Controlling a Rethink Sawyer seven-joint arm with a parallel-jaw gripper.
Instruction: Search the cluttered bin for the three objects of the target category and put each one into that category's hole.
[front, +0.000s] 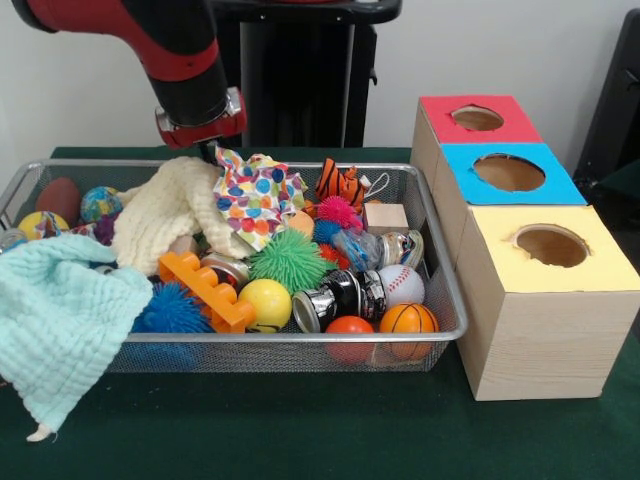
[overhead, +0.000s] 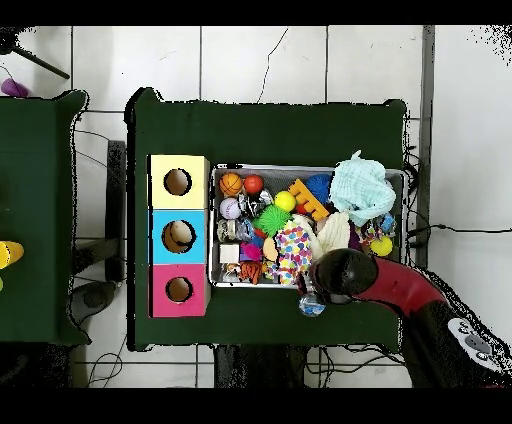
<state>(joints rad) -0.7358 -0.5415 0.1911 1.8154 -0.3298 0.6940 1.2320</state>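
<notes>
The silver wire-mesh bin (front: 446, 300) sits on the green table, packed with toys and cloths. My gripper (front: 213, 152) hangs over its far edge. Its tip is down at the top corner of a polka-dot cloth (front: 258, 195), between that and a cream cloth (front: 170, 210); the cloths hide how it stands. Three wooden boxes stand in a row beside the bin, each with one round hole: red top (front: 478, 118), blue top (front: 510, 172), yellow top (front: 552, 245). The overhead view shows the bin (overhead: 300, 168) and my arm (overhead: 345, 272) over its near edge.
In the bin lie a baseball (front: 402, 284), a basketball (front: 408, 320), an orange ball (front: 350, 328), a yellow ball (front: 265, 303), a green spiky ball (front: 290, 260), a can (front: 340, 297), an orange block (front: 205, 290) and a tiger toy (front: 340, 183). A mint cloth (front: 60, 320) hangs over the front-left rim.
</notes>
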